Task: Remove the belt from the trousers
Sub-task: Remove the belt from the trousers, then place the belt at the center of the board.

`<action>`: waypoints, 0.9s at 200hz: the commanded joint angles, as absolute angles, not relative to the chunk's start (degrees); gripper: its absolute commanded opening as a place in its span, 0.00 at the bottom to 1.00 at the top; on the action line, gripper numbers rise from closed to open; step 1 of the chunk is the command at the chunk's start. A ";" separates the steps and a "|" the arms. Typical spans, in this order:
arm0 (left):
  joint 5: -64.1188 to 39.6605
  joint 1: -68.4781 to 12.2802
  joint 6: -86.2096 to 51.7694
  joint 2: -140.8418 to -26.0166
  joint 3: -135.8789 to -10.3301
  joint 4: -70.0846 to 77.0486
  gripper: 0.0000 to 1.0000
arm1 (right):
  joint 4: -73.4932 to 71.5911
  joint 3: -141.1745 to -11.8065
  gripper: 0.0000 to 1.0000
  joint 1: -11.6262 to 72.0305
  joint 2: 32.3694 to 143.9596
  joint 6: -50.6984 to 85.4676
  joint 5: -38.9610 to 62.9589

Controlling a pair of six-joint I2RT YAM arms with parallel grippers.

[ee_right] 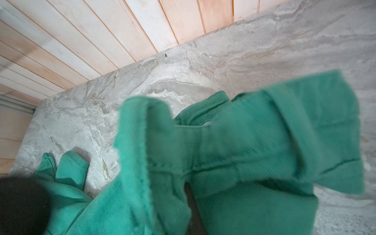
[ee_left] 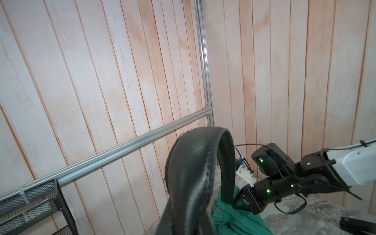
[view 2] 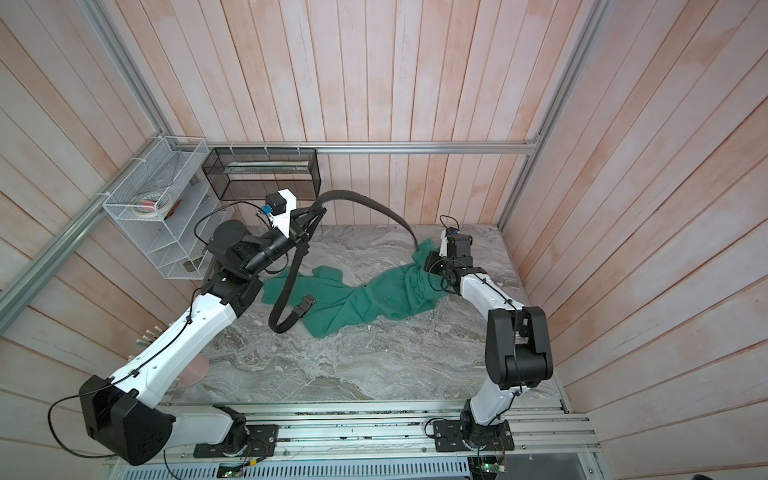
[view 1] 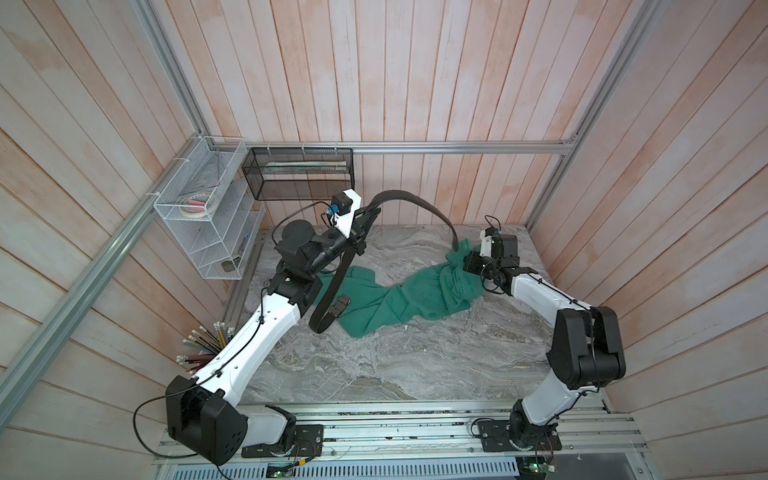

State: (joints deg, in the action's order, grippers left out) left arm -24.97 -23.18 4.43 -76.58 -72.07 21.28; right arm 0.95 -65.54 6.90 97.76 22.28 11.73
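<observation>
Belt, black strap, is mostly up in the air. The L gripper is raised near the back wall and clenched on the strap partway along. From that grip one stretch arches high toward the R side and drops into the bunched waist of the trousers. The other stretch hangs down past the L arm, lies across a teal trouser leg, and curls in a loop on the marble tabletop. The buckle rests on the cloth edge, just beside that loop.

The trousers are spread on the table btwn the two arms: legs toward the L side, waist end gathered & lifted at the R side. The R gripper is low at the waist end and closed tight on the green cloth. In the L wrist view its black fingers bite the fabric next to where the belt goes in, w/ a small button close by. The same view shows the strap twisted and filling the foreground.

R wrist view: blurry close-up of a folded waistband held above the marble. The fingers don't show there.

At the back L corner there's a black mesh basket on the rail and a white wire rack beside it. Pencils stand behind the L arm.
</observation>
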 commanded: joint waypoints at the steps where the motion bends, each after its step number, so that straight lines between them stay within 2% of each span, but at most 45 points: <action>1: -23.12 -22.30 1.44 -75.12 -71.41 29.11 0.00 | 2.22 -68.18 0.00 6.68 98.44 23.33 13.17; 32: -23.29 -21.89 -0.48 -75.69 -70.66 29.09 0.00 | 2.11 -68.77 0.00 6.68 98.50 23.17 13.77; 70: -22.67 -21.28 -1.51 -77.77 -69.03 26.42 0.00 | 0.98 -70.00 0.31 7.29 96.68 22.41 15.73; 91: -20.39 -21.02 -2.39 -79.17 -66.91 23.97 0.00 | -0.29 -70.41 0.40 7.93 94.33 20.42 14.98; 112: -17.95 -20.24 -5.73 -80.89 -63.83 22.64 0.00 | -1.14 -70.34 0.46 8.08 91.87 18.48 14.18; 155: -20.78 -18.81 -11.08 -87.12 -57.55 25.37 0.00 | -5.59 -64.68 0.51 8.17 84.24 14.80 11.25; 169: -21.01 -18.83 -11.39 -89.44 -57.31 24.80 0.08 | -9.05 -60.76 0.53 8.10 80.51 13.51 9.38; 180: -20.14 -18.81 -11.19 -90.80 -57.39 23.89 0.21 | -11.84 -57.47 0.55 8.06 77.45 12.40 7.65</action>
